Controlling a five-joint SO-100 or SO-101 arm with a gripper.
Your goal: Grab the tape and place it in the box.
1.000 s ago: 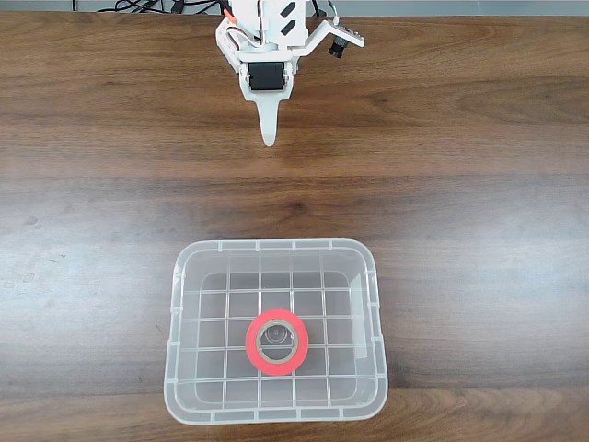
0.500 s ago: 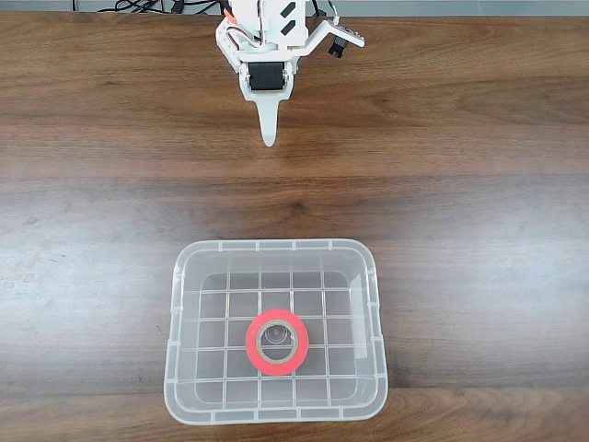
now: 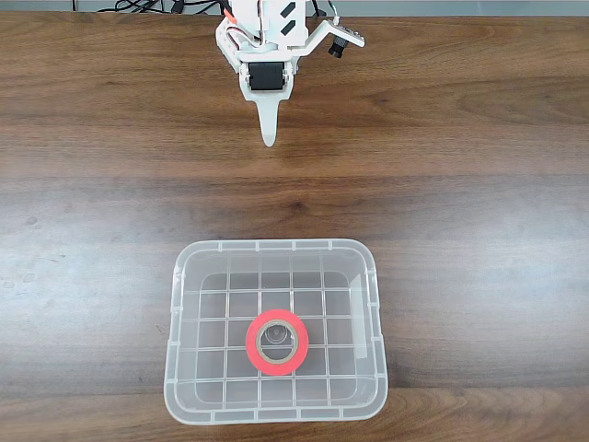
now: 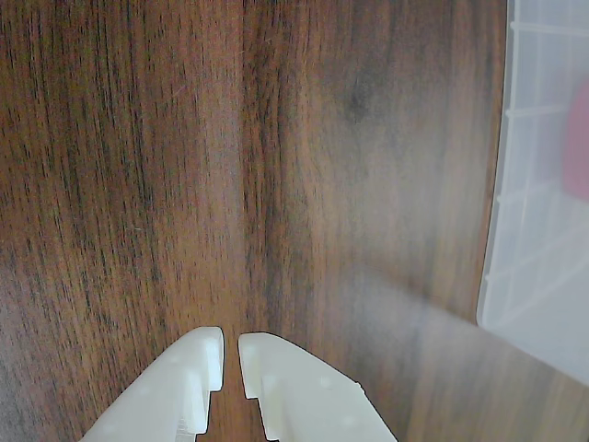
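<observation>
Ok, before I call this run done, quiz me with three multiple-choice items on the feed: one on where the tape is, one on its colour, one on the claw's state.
1. Where is the tape?
A. On the bare table
B. Inside the box, lying flat on its grid bottom
C. Between the claw's fingers

2. What colour is the tape's outer ring?
A. Blue
B. Green
C. Red-orange

3. How is the claw?
A. Nearly shut and empty, apart from the box
B. Wide open over the box
C. Clamped on the tape

Answers:
1 B: the fixed view shows the roll inside the box walls.
2 C: the ring is bright red-orange around a pale core.
3 A: the wrist view shows only a thin gap between the fingers, with nothing in it, over the bare table.
</observation>
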